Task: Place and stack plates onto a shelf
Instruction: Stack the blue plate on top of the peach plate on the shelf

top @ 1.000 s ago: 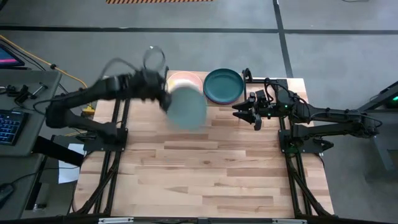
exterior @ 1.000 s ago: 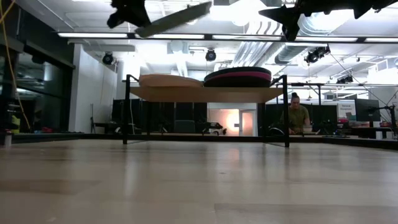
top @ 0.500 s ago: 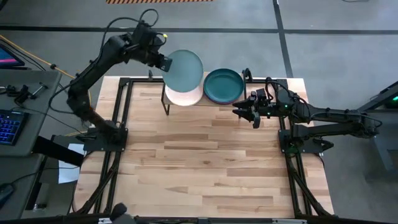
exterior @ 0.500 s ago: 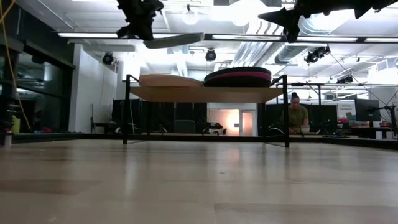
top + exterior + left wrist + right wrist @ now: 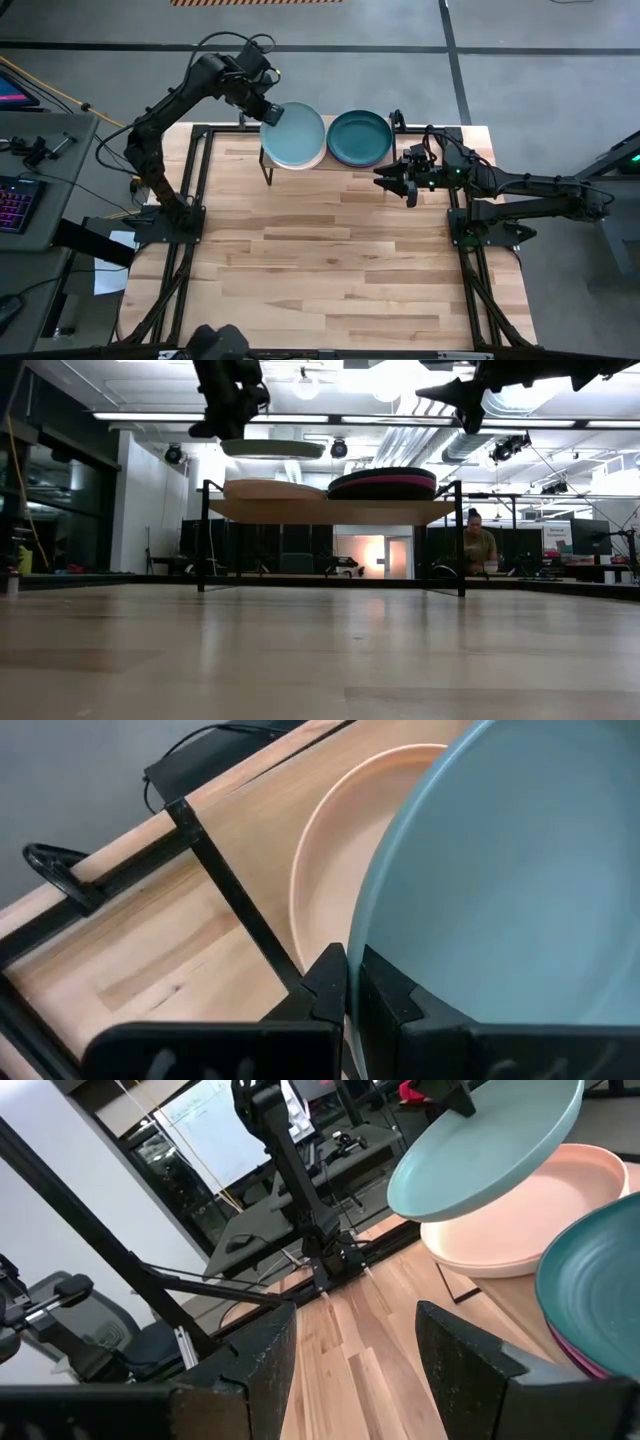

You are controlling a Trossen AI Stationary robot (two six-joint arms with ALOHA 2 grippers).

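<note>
My left gripper (image 5: pixel 268 112) is shut on the pale blue-green plate (image 5: pixel 293 135) and keeps it level just above the peach plate (image 5: pixel 268 490). The peach plate lies on the left half of the shelf (image 5: pixel 330 510). On the shelf's right half the dark teal plate (image 5: pixel 360 138) tops a stack, with the magenta plate (image 5: pixel 385 481) and a dark layer beneath it. No white plate shows. My right gripper (image 5: pixel 398 183) hovers open beside the shelf's right end, high above the table. My left gripper pinches the blue-green plate's rim (image 5: pixel 372 965) between its two fingers (image 5: pixel 325 985), on the plate's far-left side. The fingers come slanting down from the table's far-left. The plate is lifted clear and level, a small gap above the peach plate (image 5: pixel 335 870).
The shelf stands at the table's far edge on thin black legs (image 5: pixel 203 535). The butcher-block tabletop (image 5: pixel 330 260) stretches bare toward the near edge. A person (image 5: pixel 478 548) sits in the room beyond. A keyboard desk (image 5: pixel 30 170) stands left of the table.
My left arm has swung the blue-green plate from over the table toward the far edge, above the shelf's left half. The plate has gone from steeply tilted to level and has come down close over the peach plate.
</note>
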